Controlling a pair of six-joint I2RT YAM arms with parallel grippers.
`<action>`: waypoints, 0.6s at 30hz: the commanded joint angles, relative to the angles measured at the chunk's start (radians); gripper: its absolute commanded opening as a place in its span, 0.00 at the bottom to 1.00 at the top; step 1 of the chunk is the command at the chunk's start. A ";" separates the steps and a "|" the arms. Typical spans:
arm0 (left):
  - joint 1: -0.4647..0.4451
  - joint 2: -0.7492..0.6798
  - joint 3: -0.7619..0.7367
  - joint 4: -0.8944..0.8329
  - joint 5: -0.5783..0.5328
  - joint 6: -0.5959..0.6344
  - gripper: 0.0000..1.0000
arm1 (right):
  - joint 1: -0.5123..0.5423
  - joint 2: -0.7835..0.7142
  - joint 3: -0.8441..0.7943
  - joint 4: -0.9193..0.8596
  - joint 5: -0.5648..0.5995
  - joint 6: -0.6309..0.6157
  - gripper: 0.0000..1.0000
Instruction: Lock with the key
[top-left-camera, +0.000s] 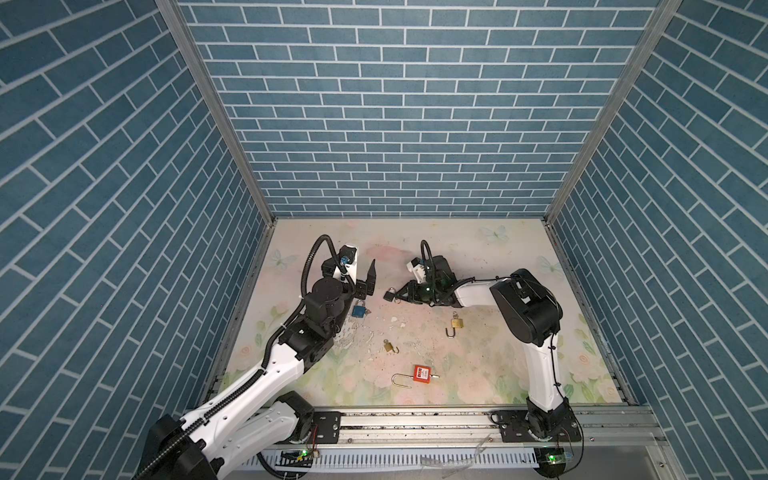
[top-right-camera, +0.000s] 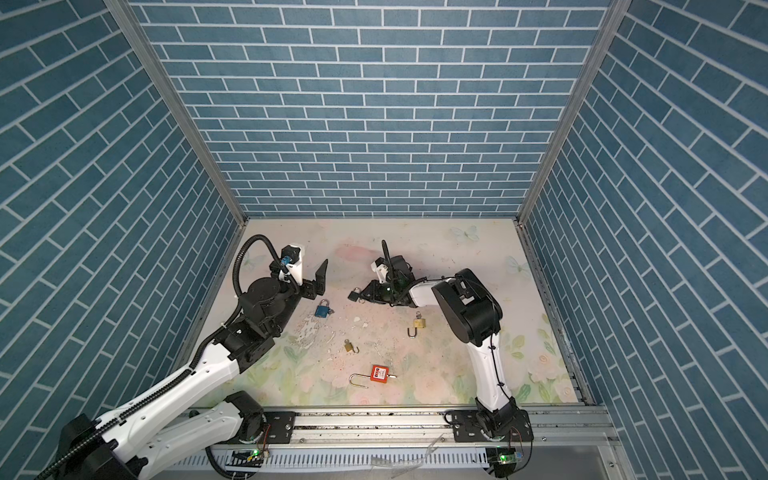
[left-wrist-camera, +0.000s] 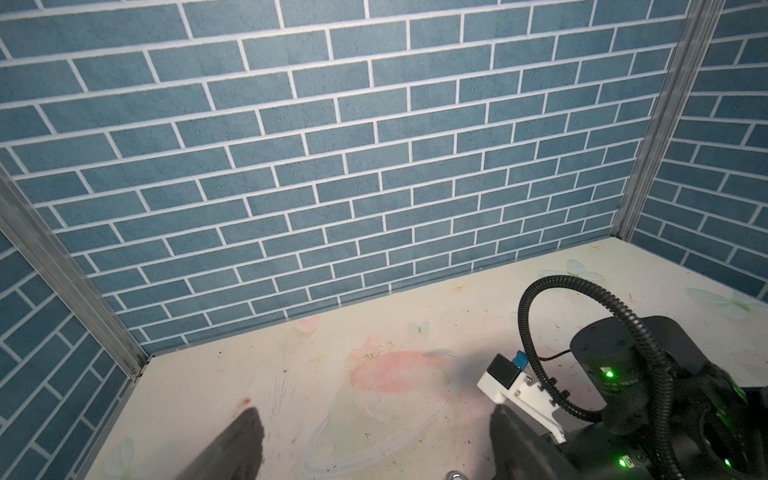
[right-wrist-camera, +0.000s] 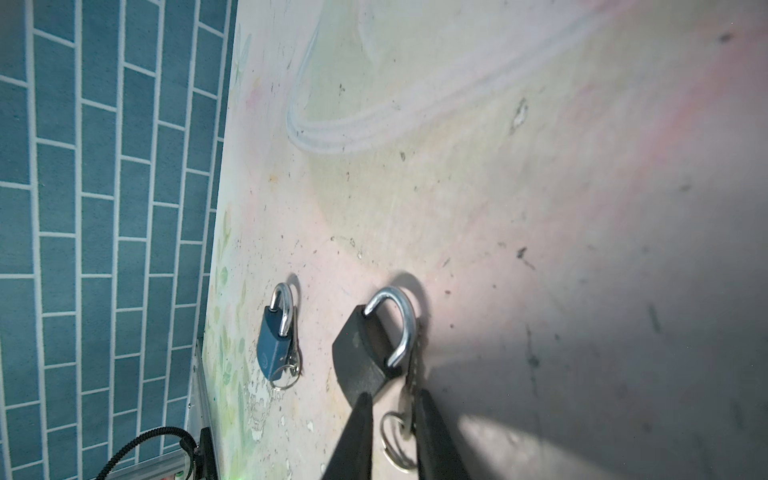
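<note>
Currently, right gripper (right-wrist-camera: 395, 401) straddles the key (right-wrist-camera: 411, 374) of the black padlock (right-wrist-camera: 361, 353), grip unclear; left gripper (left-wrist-camera: 374, 415), further left, stands wide open.

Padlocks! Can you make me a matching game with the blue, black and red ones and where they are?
Things:
1. blue padlock
2. black padlock
3. red padlock

Places:
A. closest to the front rail
B. right at the tips of the right gripper
C. next to the left arm

Pairs: 1-C, 2-B, 3-A.
</note>
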 joint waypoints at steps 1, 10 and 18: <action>0.003 -0.003 -0.008 0.006 -0.006 0.012 0.86 | 0.004 0.013 0.012 -0.034 0.018 0.010 0.24; 0.003 -0.004 0.025 -0.039 -0.186 -0.098 0.86 | -0.002 -0.206 -0.036 -0.106 0.196 -0.107 0.44; 0.009 -0.002 0.154 -0.353 -0.196 -0.356 0.86 | -0.001 -0.521 -0.198 -0.127 0.351 -0.233 0.49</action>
